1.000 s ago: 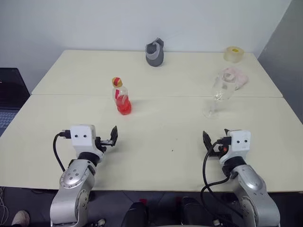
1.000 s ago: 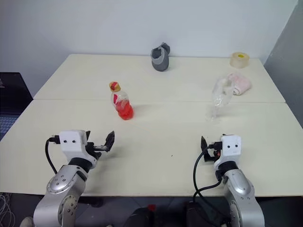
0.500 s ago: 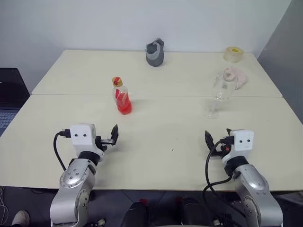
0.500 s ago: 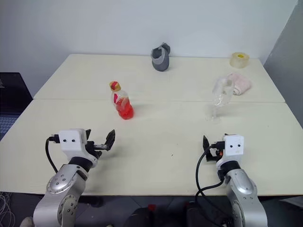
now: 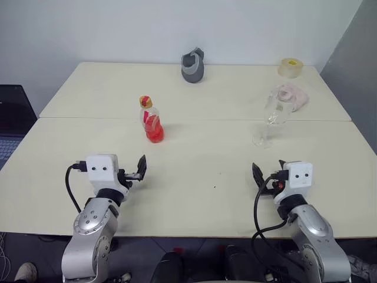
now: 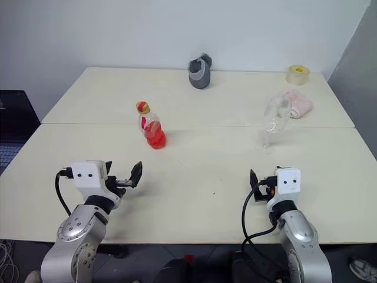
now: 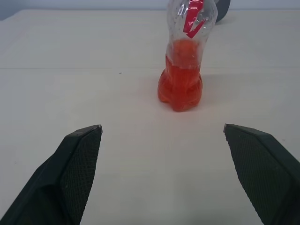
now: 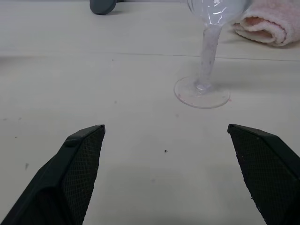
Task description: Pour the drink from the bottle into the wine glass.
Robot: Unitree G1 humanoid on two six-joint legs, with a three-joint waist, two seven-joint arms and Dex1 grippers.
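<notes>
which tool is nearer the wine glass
Right. The right tool sits just short of the wine glass, almost directly in line with it. The left tool is far across the table, facing the bottle.

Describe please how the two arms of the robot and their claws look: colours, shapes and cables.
Both arms are silver-grey metal with rounded joint housings. Each wrist carries a white boxy module with two small dark dots on its face. A black cable loops from each module down along the arm. The left claw and the right claw each have two black, wedge-shaped fingers with a fine cross-hatched grip texture. A small red detail sits by the right module.
</notes>
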